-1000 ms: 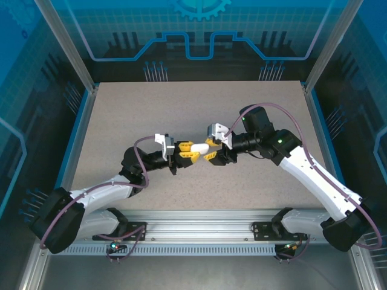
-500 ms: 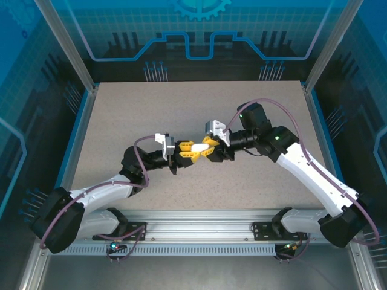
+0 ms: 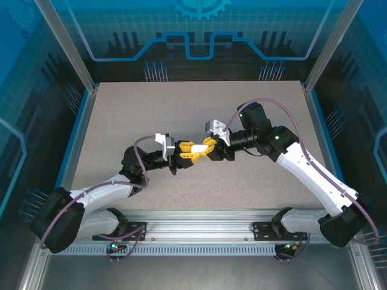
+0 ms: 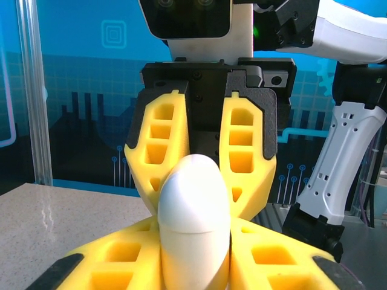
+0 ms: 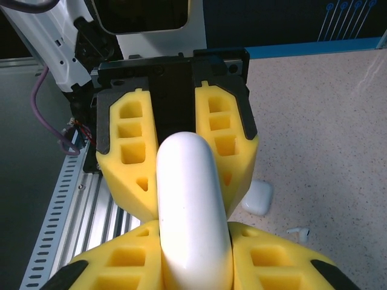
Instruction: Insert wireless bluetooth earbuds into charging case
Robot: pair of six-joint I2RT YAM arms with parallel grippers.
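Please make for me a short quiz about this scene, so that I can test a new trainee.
1. True or false: the white case lies on the table.
2. Which small thing lies on the table near the second case? A: white earbud. B: pink earbud. C: coin.
3. Which grippers clasp the white case?
Key: 1 false, it is held above the table. 2 A. 3 both, the left gripper and the right gripper.
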